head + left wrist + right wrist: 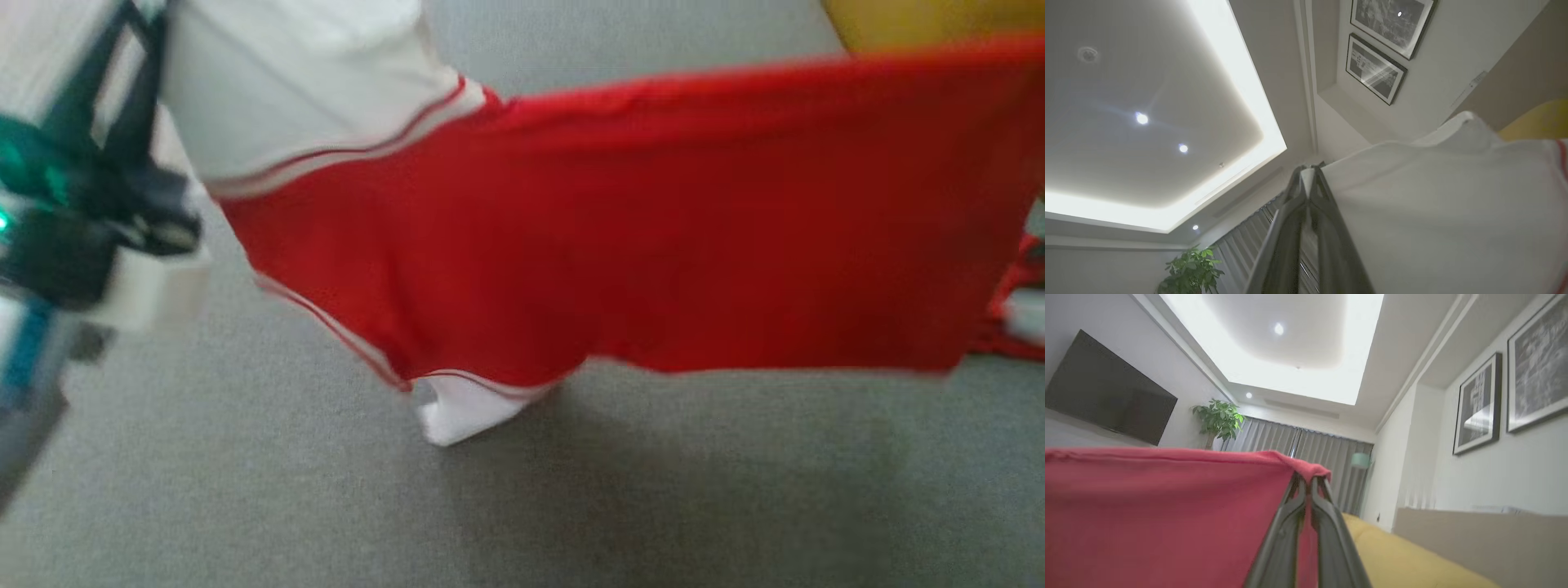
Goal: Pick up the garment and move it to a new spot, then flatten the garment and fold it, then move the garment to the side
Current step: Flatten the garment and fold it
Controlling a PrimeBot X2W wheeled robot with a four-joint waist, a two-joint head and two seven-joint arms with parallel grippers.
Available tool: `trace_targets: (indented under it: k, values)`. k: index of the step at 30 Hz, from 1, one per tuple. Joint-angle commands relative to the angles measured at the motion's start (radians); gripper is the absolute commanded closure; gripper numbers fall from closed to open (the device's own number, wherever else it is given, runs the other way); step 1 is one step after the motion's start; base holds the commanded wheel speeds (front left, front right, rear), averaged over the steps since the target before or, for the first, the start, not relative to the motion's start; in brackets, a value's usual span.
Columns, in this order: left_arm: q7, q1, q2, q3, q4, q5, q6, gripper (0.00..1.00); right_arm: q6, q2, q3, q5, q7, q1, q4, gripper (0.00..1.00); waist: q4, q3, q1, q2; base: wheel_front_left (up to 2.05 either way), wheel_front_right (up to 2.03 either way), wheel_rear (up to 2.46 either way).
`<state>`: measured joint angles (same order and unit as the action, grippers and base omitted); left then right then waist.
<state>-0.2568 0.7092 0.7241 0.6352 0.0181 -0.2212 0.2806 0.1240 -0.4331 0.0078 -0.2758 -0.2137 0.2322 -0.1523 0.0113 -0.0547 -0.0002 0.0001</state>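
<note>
Pinched shut in the left gripper [1310,173] is a white corner of the garment [620,245]; its red corner is clamped in the right gripper [1308,479]. It is held stretched between them, long axis left to right, above the grey surface [245,506], equally near both arms.

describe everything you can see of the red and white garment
The garment is soft, knit-looking cloth: red body, white sleeve, striped red-white trim. It hangs spread in the air above the grey surface, its top edge pulled fairly straight. The left gripper has its jaws shut on a white edge, the right gripper on a red corner. A white flap dangles lowest.
</note>
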Motion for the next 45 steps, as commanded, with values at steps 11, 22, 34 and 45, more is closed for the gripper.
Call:
trace_targets:
  k: [11,22,34,45]
  values:
    - [0.047,0.372,0.000,-0.079,-0.109,-0.058,-0.156,1.00,0.007,-0.142,0.068,-0.131,0.223,0.416,0.152,1.00,-0.005,0.048,0.0002,-0.0001,0.00,0.00,0.00]
    - [0.013,0.780,-0.163,-0.048,-0.524,0.032,-0.193,1.00,0.007,-0.071,0.287,-0.169,0.116,0.896,0.558,1.00,-0.031,0.366,0.0002,-0.0001,0.00,0.00,0.00]
    - [-0.005,0.885,-0.209,-0.075,-0.409,0.122,-0.147,1.00,0.007,-0.088,0.298,-0.119,-0.047,1.075,0.745,1.00,0.005,0.560,0.0002,-0.0001,0.00,0.00,0.00]
    - [-0.005,0.505,-0.147,-0.097,-0.195,0.107,-0.111,1.00,0.007,-0.098,0.282,-0.139,-0.048,0.822,0.716,1.00,0.027,0.527,0.0002,-0.0001,0.00,0.00,0.00]
